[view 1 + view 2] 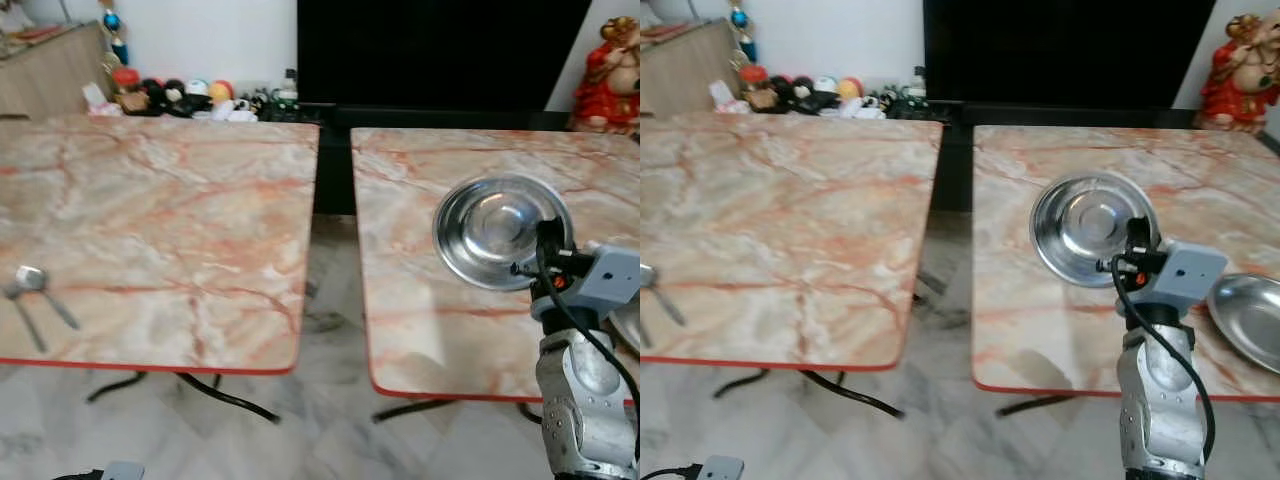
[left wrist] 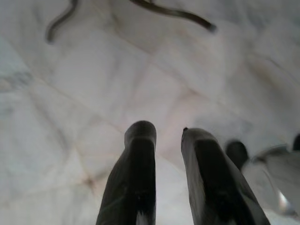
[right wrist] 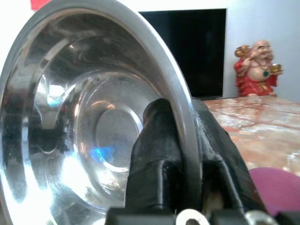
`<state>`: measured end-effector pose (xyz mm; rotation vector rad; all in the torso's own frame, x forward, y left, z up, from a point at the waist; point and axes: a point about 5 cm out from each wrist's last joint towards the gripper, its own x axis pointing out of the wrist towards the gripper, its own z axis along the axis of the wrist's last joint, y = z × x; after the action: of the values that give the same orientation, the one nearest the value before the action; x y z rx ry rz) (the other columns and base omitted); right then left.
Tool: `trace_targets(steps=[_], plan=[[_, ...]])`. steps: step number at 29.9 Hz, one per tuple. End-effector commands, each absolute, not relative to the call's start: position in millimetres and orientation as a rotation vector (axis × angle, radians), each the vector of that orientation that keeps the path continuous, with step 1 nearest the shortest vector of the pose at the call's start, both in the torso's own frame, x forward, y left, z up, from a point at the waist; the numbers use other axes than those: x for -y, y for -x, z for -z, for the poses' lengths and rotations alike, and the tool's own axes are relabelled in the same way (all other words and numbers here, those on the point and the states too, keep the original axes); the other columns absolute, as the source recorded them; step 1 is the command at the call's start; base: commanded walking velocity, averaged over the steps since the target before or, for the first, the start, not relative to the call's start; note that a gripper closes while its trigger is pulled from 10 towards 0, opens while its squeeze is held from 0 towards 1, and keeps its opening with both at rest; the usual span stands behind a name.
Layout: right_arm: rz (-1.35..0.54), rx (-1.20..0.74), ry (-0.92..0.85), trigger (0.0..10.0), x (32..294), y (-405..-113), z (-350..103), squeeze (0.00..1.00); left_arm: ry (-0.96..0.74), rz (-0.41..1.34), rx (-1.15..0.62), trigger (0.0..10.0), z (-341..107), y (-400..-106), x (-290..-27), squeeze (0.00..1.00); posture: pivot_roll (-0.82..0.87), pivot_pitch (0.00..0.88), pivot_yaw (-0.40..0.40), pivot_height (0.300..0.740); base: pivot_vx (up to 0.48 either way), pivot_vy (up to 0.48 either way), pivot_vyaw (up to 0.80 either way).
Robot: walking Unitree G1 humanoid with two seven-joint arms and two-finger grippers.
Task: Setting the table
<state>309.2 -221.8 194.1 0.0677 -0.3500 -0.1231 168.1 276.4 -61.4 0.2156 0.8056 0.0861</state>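
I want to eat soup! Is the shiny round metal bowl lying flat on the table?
No, the right gripper pinches the rim of the shiny round metal bowl and holds it tilted on edge above the pink marble table.

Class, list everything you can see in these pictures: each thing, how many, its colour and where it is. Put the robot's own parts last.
Tables: two, pink-veined marble tops with red edges, the left table and the right table, a gap between them.
Steel bowl: one, silver, tilted above the right table, its rim gripped.
Steel plate: one, silver, on the right table near its front edge.
Spoons: two, silver, on the left table's near left part.
Statue: one, red and gold, behind the right table.
Figurines: several, mixed colours, behind the left table.
Screen: one, black, against the far wall.
Right gripper: black, clamped on the bowl's rim.
Left gripper: black, over the pale floor, fingers slightly apart.
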Motion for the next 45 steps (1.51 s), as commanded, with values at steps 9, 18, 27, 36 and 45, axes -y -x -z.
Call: trace_targets(steps=[9,18,27,36,45], plan=[[0.21,0.411,-0.069,10.0,235,-304,-207,0.0,-0.216,-0.084,-0.82,10.0,64,-166,-274,0.0,-0.06,0.111,0.015,0.74,0.0,-0.469,0.0],[0.249,0.409,-0.092,10.0,235,-303,-206,0.0,-0.21,-0.098,-0.818,10.0,63,-166,-275,0.0,-0.06,0.118,0.013,0.74,0.0,-0.417,0.0],[0.354,0.37,-0.207,10.0,237,-299,-196,0.0,-0.209,-0.105,-0.822,10.0,64,-164,-276,0.0,-0.05,0.123,0.008,0.74,0.0,0.0,0.0],[0.393,0.206,-0.329,10.0,228,-296,-181,0.0,-0.211,-0.1,-0.826,10.0,64,-163,-276,0.0,-0.06,0.128,0.014,0.74,0.0,0.0,0.0],[0.318,-0.05,-0.28,10.0,234,-314,-178,0.0,-0.209,-0.094,-0.822,10.0,63,-166,-276,0.0,-0.06,0.13,0.02,0.74,0.0,0.0,0.0]])
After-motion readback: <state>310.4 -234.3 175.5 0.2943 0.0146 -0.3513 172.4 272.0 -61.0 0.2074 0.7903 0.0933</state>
